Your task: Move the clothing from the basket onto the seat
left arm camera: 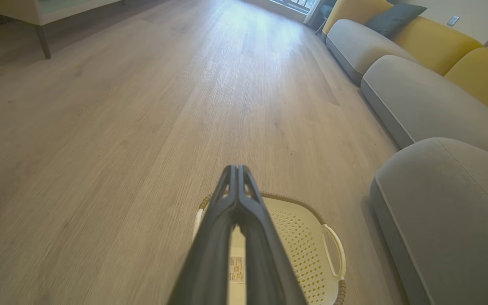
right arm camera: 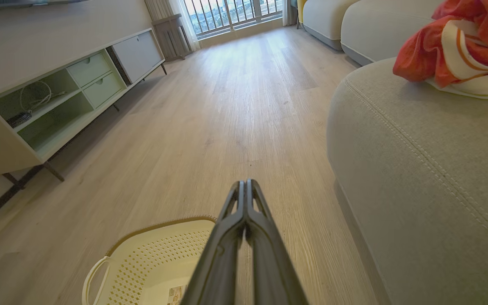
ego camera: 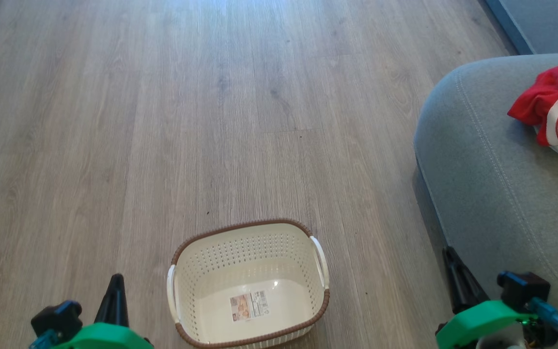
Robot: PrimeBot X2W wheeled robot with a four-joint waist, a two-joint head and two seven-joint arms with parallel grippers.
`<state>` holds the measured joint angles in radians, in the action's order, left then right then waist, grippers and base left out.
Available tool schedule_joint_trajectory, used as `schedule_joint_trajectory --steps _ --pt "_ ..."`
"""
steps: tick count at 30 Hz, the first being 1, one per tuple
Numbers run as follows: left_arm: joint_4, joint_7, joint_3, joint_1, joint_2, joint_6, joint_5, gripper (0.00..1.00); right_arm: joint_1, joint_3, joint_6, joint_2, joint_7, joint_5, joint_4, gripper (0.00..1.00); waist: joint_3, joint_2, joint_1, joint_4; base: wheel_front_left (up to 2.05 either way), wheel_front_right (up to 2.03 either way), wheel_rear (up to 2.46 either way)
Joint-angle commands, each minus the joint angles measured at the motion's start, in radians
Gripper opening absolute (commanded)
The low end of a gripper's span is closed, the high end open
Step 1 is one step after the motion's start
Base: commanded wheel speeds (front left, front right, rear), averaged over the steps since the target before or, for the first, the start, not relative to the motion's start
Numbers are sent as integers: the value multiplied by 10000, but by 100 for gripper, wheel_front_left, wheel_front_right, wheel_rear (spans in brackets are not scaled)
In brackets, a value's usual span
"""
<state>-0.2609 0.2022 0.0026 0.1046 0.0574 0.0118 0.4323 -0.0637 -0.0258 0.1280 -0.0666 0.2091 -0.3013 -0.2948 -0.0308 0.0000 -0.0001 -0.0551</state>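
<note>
The left gripper (ego camera: 116, 279) and right gripper (ego camera: 448, 253) are held low, pointed forward (fingers (left arm camera: 223, 212) pressed together, empty).

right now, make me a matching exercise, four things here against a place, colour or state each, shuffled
Column 1
1 clothing
2 basket
3 seat
4 left pincer

Column 2
a grey-green
b shut
c lying on the seat
d cream, brown rim

Pairs: 1-c, 2-d, 3-a, 4-b
</note>
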Motion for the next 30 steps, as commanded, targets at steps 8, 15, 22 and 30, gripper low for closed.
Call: schedule_joint_trajectory --steps 8,15,22,30 --pt "314 -287 216 -574 24 -146 1048 0 583 150 7 -11 -277 -1200 355 0 27 0 1 44 0 0 0" --pt "305 -486 276 -682 17 -236 1801 0 662 225 8 -8 -473 -2044 366 0 49 0 1 80 0 0 0" --pt "294 -687 339 -791 10 -326 2553 0 740 301 10 -4 -672 -2887 377 0 71 0 1 115 0 0 0" --pt "281 -917 411 -915 3 -428 3409 0 830 391 11 3 -899 -3844 389 0 96 0 1 156 0 0 0"
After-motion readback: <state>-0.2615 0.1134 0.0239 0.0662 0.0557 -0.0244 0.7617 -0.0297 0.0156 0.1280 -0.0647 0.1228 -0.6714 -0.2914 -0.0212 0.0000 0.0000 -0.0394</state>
